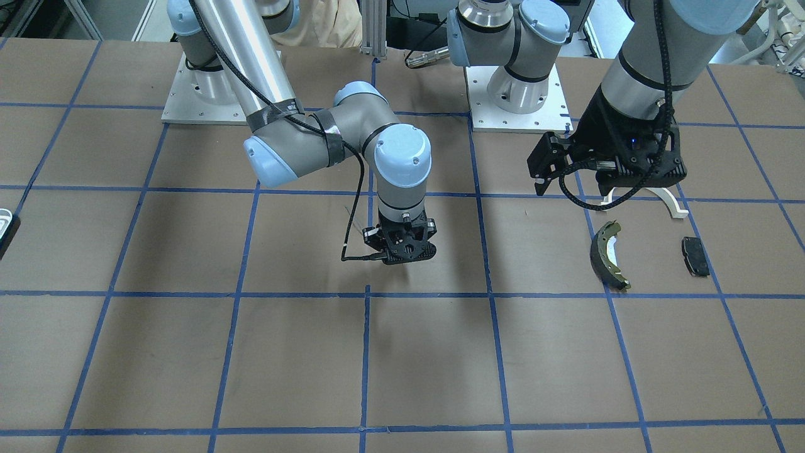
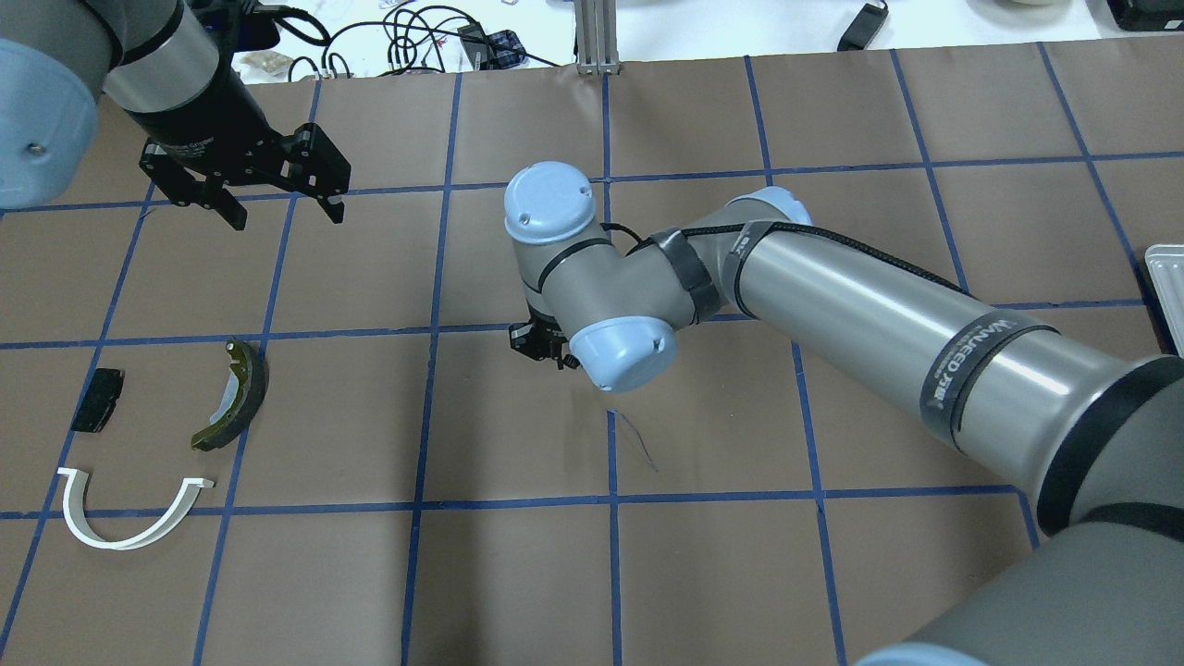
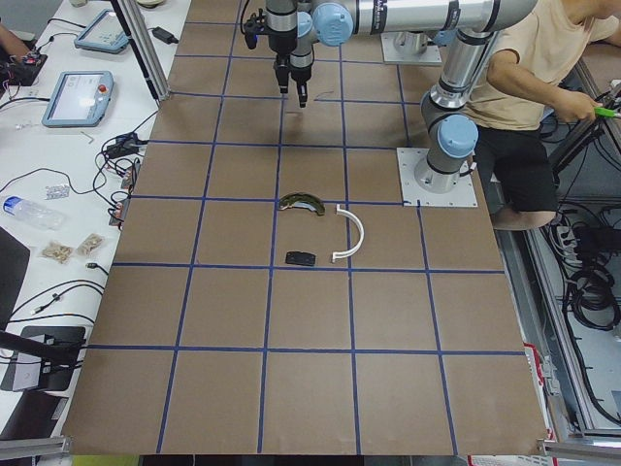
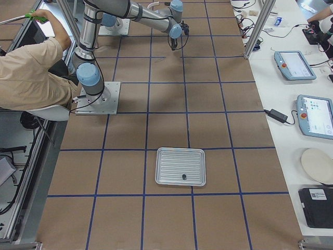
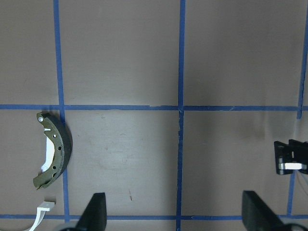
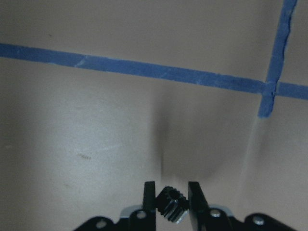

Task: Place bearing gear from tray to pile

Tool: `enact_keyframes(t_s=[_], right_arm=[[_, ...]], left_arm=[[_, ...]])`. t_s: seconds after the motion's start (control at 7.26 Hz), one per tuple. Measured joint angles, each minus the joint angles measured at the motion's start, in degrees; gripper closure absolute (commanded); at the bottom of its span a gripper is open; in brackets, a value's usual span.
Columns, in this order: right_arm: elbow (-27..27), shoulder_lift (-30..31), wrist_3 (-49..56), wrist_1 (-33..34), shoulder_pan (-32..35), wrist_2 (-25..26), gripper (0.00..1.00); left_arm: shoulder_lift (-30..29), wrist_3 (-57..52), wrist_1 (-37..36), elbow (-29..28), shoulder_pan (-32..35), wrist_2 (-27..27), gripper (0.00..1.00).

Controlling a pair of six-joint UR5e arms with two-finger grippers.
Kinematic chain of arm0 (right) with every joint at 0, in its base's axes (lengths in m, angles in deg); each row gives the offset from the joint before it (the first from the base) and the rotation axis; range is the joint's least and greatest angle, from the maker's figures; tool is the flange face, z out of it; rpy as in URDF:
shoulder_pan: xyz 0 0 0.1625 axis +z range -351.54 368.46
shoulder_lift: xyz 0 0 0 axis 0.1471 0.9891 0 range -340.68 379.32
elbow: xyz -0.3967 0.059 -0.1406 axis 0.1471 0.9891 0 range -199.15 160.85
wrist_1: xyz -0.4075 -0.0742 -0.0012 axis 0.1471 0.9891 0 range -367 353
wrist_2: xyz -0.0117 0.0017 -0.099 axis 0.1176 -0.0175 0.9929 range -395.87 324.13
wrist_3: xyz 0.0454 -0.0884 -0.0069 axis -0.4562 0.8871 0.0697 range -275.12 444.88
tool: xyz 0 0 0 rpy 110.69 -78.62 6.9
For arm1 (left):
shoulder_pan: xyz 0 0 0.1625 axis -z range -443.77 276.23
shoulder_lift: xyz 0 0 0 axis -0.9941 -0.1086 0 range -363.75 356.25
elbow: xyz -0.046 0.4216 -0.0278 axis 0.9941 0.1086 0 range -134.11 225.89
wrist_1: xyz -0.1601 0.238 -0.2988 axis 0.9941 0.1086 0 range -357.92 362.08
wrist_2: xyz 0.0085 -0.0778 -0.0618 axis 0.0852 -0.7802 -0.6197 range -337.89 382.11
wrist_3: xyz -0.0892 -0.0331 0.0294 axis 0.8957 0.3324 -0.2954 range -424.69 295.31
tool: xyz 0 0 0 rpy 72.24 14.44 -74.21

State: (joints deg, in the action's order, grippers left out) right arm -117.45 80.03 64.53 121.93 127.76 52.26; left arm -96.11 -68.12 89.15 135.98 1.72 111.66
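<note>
Pinched between the fingers of right gripper (image 6: 172,190), which close nearly all the way on it: small black toothed bearing gear (image 6: 171,211). Hangs above the middle of the table (image 2: 832,111), clear of the surface, well apart from tray (image 4: 181,166) near the right end. Seems gripped across its toothed rim, bore pointing roughly down the fingers; too dark and small to be sure, and shows no marked long axis.

Needs carrying toward the left end and slightly toward the robot-side edge, to pile: brake shoe (image 2: 236,393), white arch (image 2: 129,518), black pad (image 2: 97,400), each apart from the others. Meets brake shoe first on that path, bulge facing the table's middle, long axis running from robot-side edge to far edge. Nearer to pile, but spread wide and empty: left gripper (image 2: 285,217).
</note>
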Motion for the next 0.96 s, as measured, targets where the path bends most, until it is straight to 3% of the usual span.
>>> enact_keyframes(t_s=[0.14, 0.41, 0.69, 0.96], right_arm=[[-0.3, 0.7, 2.5, 1.8, -1.5, 0.9, 0.0], [0.4, 5.5, 12.3, -3.8, -11.3, 3.2, 0.0], [0.3, 11.1, 28.7, -10.7, -29.3, 3.9, 0.0], [0.4, 12.8, 46.2, -12.7, -45.9, 4.5, 0.0]], left_arm=[[-0.2, 0.0, 0.0, -0.1, 0.0, 0.0, 0.0], [-1.1, 0.1, 0.0, -0.1, -0.1, 0.0, 0.0], [-2.7, 1.3, -0.7, 0.5, 0.7, -0.5, 0.0], [-4.9, 5.7, -7.0, 3.2, 5.2, -0.8, 0.0]])
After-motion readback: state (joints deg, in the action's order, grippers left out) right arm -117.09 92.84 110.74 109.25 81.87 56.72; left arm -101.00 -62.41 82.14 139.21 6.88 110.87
